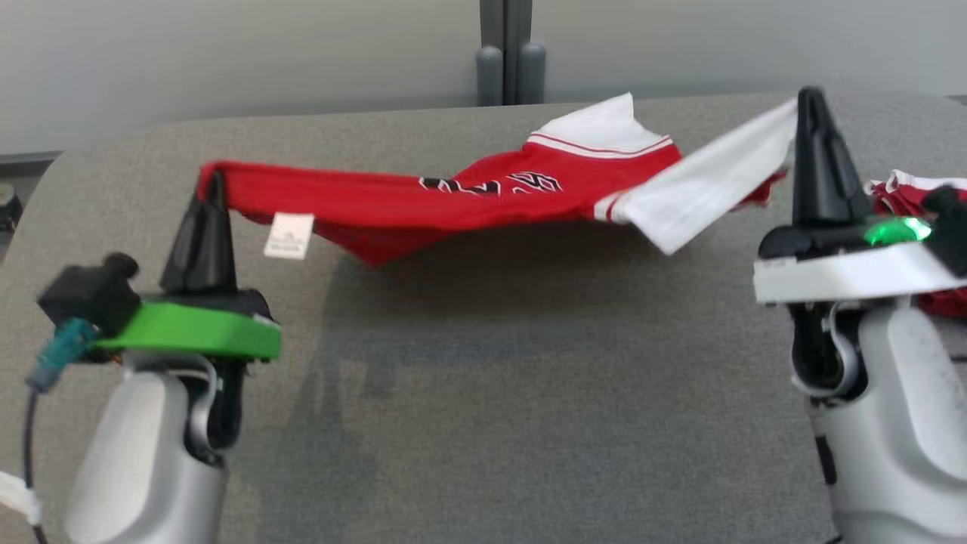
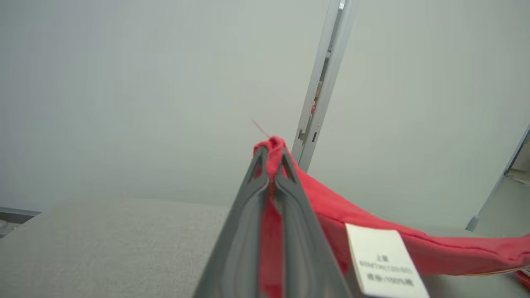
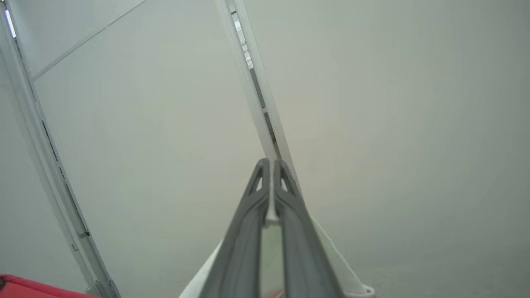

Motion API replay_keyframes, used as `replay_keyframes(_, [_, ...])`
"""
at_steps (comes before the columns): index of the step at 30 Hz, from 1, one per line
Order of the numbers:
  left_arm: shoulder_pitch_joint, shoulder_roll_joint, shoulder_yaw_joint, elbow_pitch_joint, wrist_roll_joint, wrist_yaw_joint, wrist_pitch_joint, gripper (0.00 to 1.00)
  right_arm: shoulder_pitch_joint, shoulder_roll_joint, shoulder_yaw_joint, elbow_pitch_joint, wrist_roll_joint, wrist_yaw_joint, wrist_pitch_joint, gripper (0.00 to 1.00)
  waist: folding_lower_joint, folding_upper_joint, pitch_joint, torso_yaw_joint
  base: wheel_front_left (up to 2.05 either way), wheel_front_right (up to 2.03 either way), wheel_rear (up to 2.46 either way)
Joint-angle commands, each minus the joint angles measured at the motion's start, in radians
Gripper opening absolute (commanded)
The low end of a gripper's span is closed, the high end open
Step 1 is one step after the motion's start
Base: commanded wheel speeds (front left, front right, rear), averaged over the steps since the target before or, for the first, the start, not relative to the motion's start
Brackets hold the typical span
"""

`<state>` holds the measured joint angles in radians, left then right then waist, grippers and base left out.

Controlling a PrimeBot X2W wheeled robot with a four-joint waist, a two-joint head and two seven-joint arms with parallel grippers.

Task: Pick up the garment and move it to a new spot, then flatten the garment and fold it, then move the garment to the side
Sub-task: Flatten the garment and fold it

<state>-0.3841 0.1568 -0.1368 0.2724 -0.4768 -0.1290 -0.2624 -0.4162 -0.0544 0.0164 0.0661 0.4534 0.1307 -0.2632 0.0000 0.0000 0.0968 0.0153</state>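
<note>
Red jersey (image 1: 468, 196) with white sleeves and striped trim, held off the grey cloth-covered table (image 1: 483, 423) and stretched between the two grippers. In the head view the garment spans from the left gripper (image 1: 215, 181) at centre left to the right gripper (image 1: 810, 98) at upper right. Its middle sags towards the table over a broad shadow. Dark lettering on its chest faces up but is too blurred to read. A white care label (image 1: 289, 236) hangs from the red hem just beside the left gripper.

Left wrist view: the left gripper (image 2: 271, 155) has its two dark fingers pressed together on a bunched red corner of the jersey (image 2: 414, 248). Cloth pokes out above the tips and runs down between the fingers. The care label (image 2: 383, 260) lies at lower right, its print unreadable.

Right wrist view: the right gripper (image 3: 271, 163) is likewise pinched closed, and a white edge of the jersey (image 3: 271, 218) is caught between the fingers below the tips.

Whether the far white sleeve touches the table cannot be told. A second red-and-white garment (image 1: 906, 193) lies crumpled at the table's right edge, partly behind the right wrist. A grey post (image 1: 510, 53) stands against the pale wall (image 1: 227, 60) beyond the table.
</note>
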Motion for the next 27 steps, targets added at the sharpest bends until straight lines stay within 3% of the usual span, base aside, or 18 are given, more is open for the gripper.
replay_keyframes(1, [-0.053, 0.031, 0.003, -0.031, -0.034, -0.003, 0.017, 0.00, -0.054, -0.030, -0.003, -0.015, 0.002, 0.000, -0.002, 0.00, 0.0000, 0.0000, -0.037, -0.002, 0.00, 0.00, 0.00])
replay_keyframes(6, [-0.228, 0.137, -0.011, -0.132, -0.107, -0.003, 0.138, 0.00, -0.274, -0.130, 0.018, -0.011, 0.014, 0.000, 0.009, 0.00, 0.0000, 0.0000, -0.040, 0.000, 0.00, 0.00, 0.00])
replay_keyframes(13, [-0.420, 0.184, 0.024, -0.159, -0.176, 0.017, 0.287, 0.00, -0.576, -0.227, 0.031, 0.103, -0.019, 0.000, 0.062, 0.00, 0.0000, 0.0000, 0.035, -0.008, 0.00, 0.00, 0.00])
replay_keyframes(20, [-0.529, 0.191, 0.034, -0.061, -0.202, 0.048, 0.360, 0.00, -0.784, -0.216, 0.023, 0.306, -0.091, -0.001, 0.100, 0.00, 0.0000, 0.0000, 0.176, -0.019, 0.00, 0.00, 0.00])
replay_keyframes(27, [-0.696, 0.217, 0.037, 0.110, -0.150, 0.055, 0.302, 0.00, -1.002, -0.158, -0.058, 0.487, -0.217, -0.001, 0.068, 0.00, 0.0000, 0.0000, 0.336, -0.041, 0.00, 0.00, 0.00])
